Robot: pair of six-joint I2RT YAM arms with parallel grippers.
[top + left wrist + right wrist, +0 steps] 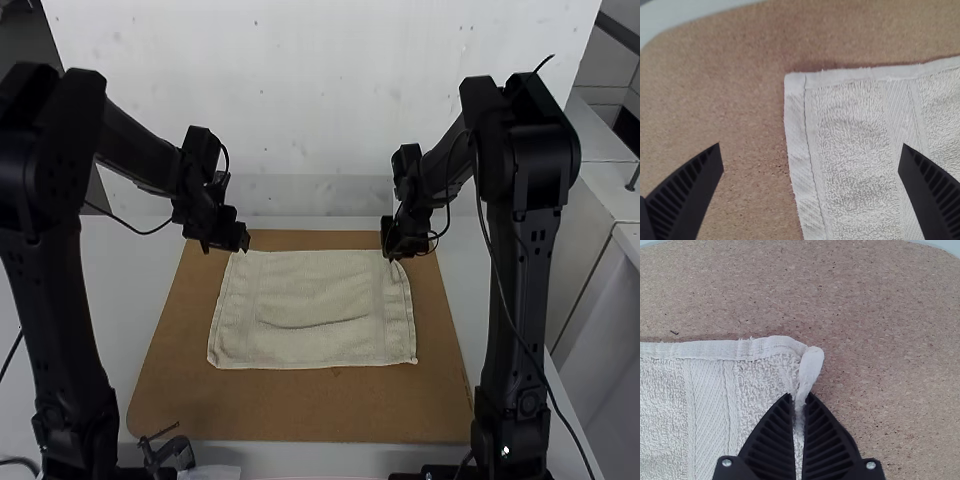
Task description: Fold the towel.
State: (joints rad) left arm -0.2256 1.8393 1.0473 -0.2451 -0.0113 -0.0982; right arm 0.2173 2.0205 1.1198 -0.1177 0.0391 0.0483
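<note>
Lying spread out around the middle of the frame, the towel [310,280] is pretty flat, with one curved crease across its middle. Its top edge sits close to the board's upper edge, so just a thin strip of cork up there. Way more room below: a broad band of brown board [300,410] runs under the bottom hem, and there's decent margin off the left and right sides too.

Left gripper [226,246] is at the towel's upper left corner, and its wrist view has the fingers wide apart, one over cork, the other over towel, with the side hem between them. Can't tell if the tips touch anything.

Right gripper [393,258] is at the upper right corner, fingers closed on a pinch of the side edge by the corner, and that bit pokes up in a small fold.

Surface-wise, the board has rounded lower corners and a speckled cork look, sitting on a pale table [105,310]. There's a small dark gadget at the lower left of the frame [170,452], right by the board's bottom edge.
</note>
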